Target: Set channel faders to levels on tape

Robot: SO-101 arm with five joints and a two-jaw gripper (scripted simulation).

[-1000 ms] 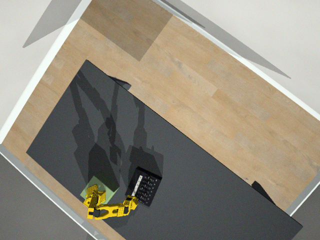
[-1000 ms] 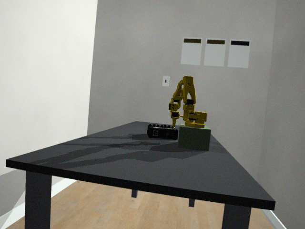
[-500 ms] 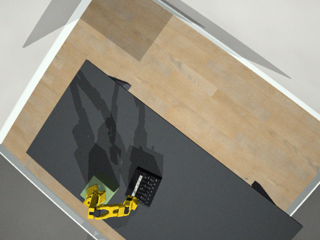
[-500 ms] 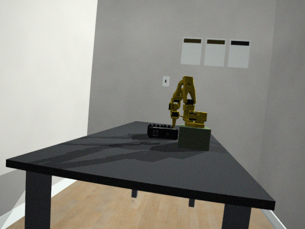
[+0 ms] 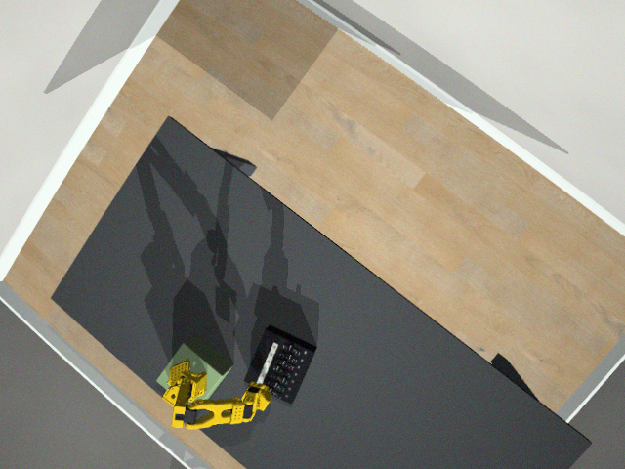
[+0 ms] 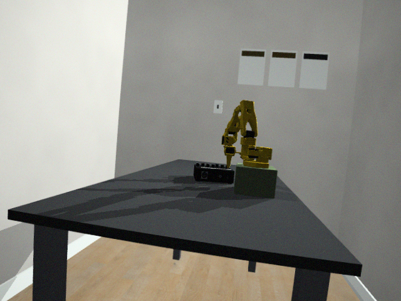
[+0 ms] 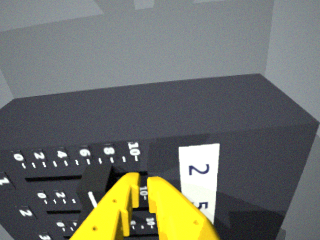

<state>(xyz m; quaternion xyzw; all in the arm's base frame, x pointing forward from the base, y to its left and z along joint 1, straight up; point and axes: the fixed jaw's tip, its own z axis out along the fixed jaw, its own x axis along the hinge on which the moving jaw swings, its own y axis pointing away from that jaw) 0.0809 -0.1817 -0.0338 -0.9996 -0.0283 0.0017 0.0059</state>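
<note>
My gripper [image 7: 141,192] is pinched fully together with nothing between the fingers, so I am working as a blunt pusher rather than a clamp. The lighting desk [image 6: 213,172] sits on the black table [image 6: 168,214] just beside my green pedestal [image 6: 255,181], and I hang over its near end, tips down on the channel rows. In the wrist view the dark fader cap [image 7: 95,184] of the top channel lies touching the left side of my fingers, somewhere a little past the middle of its printed scale, while the white tape [image 7: 199,170] at the end of that row reads 2. As I judge it, the cap has a long way to travel toward the low numbers. To do it well I should keep my tips low enough to bear on the cap's side, push straight along the slot, go slowly near the 2 mark, and stay clear of the neighbouring row and the master fader.
</note>
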